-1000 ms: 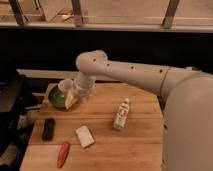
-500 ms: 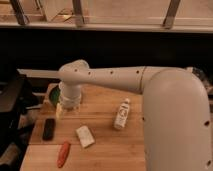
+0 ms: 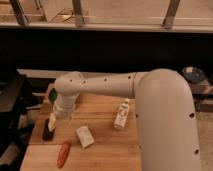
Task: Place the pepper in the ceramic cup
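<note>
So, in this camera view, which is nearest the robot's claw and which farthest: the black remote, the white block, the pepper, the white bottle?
1. The black remote, directly below the gripper, at the picture's left.
2. The white block, toward the middle, and the pepper, nearer the front edge: too close to call.
3. The white bottle, farthest, over at the picture's right.

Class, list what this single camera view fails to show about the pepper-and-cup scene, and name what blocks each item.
- Ceramic cup: nowhere visible in the camera view; the arm may cover it.
- Green bowl: only a sliver shows beside the arm.
- Black remote: top end hidden by the gripper, low over the table's left side.
- White bottle: label too blurred to read.
</note>
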